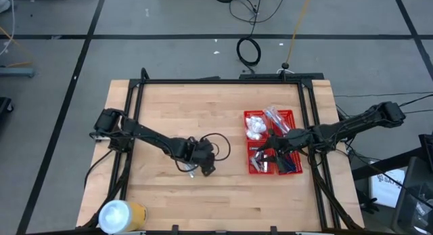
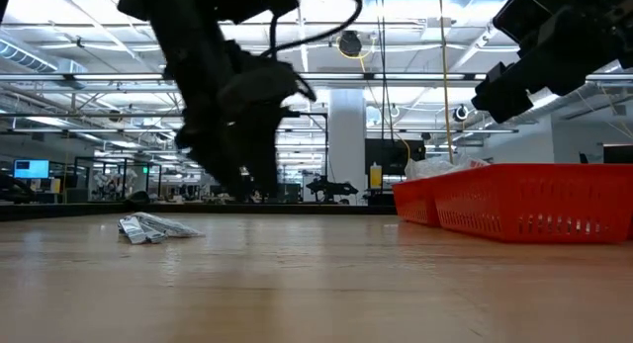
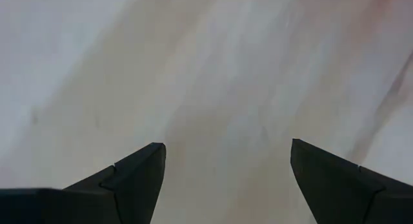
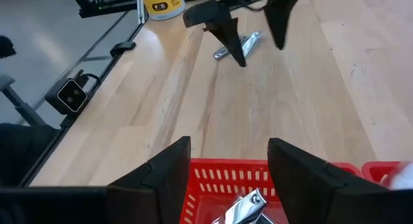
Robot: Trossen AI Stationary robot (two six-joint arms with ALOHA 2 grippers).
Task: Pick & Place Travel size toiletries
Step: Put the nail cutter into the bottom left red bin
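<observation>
Most toiletries sit in the red basket (image 1: 269, 168); the right gripper (image 4: 229, 161), part open, hovers above a silver nail clipper; the left gripper (image 4: 253, 31), wide, empty, hangs beside the remaining toiletries (image 4: 237, 44)

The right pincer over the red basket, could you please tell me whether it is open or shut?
Open. The right pincer hangs over the red basket, fingers apart and holding nothing; a silver nail clipper lies below them in the basket.
</observation>
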